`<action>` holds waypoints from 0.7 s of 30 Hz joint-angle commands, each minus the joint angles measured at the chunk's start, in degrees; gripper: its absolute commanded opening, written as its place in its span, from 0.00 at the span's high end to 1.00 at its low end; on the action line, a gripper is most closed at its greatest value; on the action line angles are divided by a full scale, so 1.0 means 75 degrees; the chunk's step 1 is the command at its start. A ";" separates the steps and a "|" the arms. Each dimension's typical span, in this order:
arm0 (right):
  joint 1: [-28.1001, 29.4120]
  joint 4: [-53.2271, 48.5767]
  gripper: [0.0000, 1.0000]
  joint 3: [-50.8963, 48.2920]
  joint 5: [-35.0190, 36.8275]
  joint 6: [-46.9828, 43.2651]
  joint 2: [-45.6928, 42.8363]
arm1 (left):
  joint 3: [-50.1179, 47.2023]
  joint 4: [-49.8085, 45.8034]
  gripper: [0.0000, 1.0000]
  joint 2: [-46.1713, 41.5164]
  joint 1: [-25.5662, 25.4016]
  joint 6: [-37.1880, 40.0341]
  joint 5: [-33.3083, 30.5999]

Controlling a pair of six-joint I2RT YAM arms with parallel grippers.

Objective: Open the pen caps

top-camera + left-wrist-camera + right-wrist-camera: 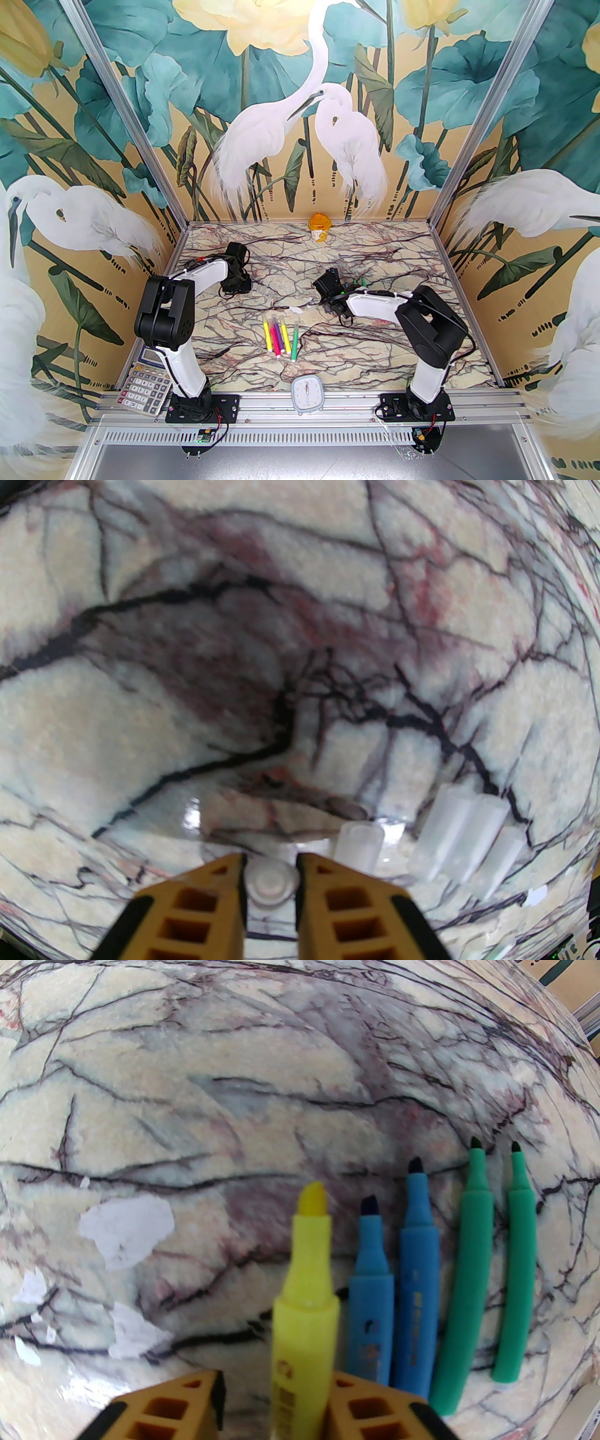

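Observation:
My left gripper [270, 862] is closed around a clear pen cap [271, 884], seen end-on and filling the narrow gap between the yellow fingers. Several more clear pen caps [461, 838] lie on the marble just to its right. My right gripper [279, 1378] is open. An uncapped yellow pen [304, 1297] rests against its right finger, with a gap to the left finger. Beside it lie two blue pens [417, 1283] and two green pens [468, 1278], all uncapped. In the top view, several capped pens [280, 336] lie mid-table between the left gripper [236, 276] and the right gripper [330, 293].
An orange-lidded cup [320, 227] stands at the back wall. A calculator [143, 386] sits at the front left and a white timer [305, 395] at the front edge. White paper scraps [126, 1229] are stuck to the marble left of the right gripper.

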 commanded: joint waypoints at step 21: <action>0.1509 -0.0513 0.52 0.0359 -0.0974 0.0326 -0.0887 | -0.0864 0.0636 0.41 -0.1570 0.0062 -0.0282 0.0449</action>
